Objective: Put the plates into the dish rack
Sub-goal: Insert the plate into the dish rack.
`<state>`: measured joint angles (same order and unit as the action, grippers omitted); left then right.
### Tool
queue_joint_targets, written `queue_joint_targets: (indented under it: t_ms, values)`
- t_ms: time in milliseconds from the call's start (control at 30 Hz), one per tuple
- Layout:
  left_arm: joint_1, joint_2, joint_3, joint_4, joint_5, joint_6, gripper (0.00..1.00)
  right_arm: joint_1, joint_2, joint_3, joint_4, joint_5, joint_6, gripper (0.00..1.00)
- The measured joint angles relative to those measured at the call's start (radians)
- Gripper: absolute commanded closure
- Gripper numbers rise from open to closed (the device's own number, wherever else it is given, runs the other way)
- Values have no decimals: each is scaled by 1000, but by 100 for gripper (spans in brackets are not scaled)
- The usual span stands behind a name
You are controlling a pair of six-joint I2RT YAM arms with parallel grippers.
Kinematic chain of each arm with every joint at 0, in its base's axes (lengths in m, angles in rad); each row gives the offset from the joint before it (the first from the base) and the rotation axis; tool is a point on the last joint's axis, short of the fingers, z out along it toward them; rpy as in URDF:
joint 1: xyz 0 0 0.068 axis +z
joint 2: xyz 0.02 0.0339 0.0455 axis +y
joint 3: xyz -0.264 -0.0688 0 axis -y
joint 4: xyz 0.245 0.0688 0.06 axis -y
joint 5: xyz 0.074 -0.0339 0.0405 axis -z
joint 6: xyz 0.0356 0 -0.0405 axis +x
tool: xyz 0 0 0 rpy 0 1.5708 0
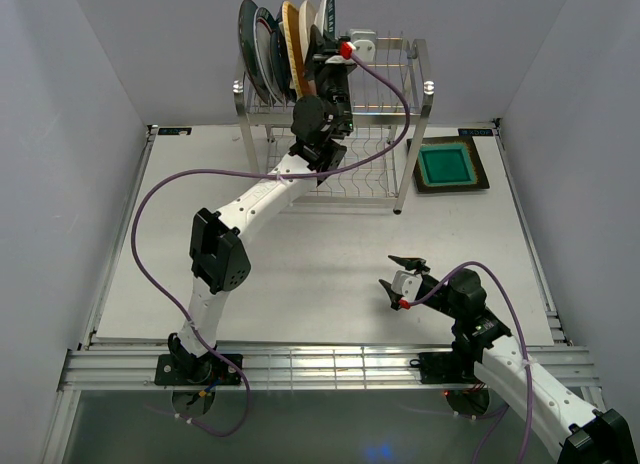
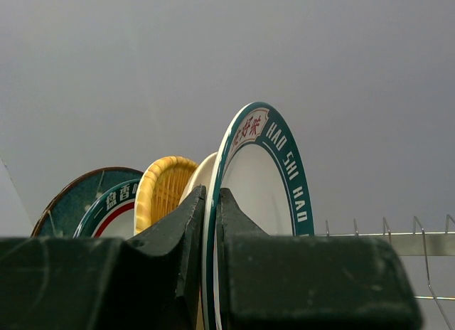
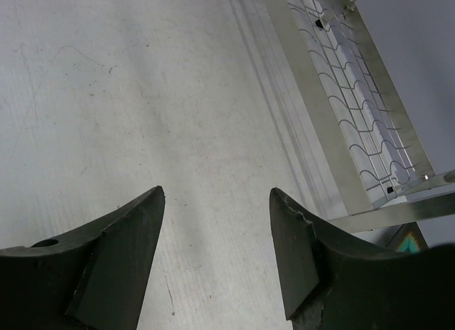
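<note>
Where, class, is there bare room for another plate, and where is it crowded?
Free: the dish rack top tier, right of the standing plates; the table between rack and right gripper. Crowded: the rack's left end, where the left gripper clamps the teal-rimmed plate.

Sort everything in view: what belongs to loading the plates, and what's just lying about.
Belongs to the job:
dish rack
plates standing in its top tier
teal-rimmed white plate, clamped in the left gripper
green square plate, lying flat beside the rack

Just there:
purple cables
table
</note>
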<state>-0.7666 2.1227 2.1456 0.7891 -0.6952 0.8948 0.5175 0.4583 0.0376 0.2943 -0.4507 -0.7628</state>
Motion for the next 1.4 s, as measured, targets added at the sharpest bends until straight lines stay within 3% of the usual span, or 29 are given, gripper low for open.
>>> queue_joint_targets:
  t_ms: [333,500,733,1033,1267,1400]
  values:
    - [0,0,0,1,-9,-23,94,0,0,0,0,0,0,34]
    - [1,0,0,1,-16,-43,79,0,5,0,0,0,0,34]
    - [3,7,0,6,-22,-68,66,0,9,2,0,0,0,34]
    - [0,30,0,26,-16,-88,63,0,10,2,0,0,0,34]
    - [-2,30,0,32,-14,-110,51,0,15,4,0,0,-1,34]
    - [-6,24,-6,31,-9,-129,36,0,15,6,0,0,-1,34]
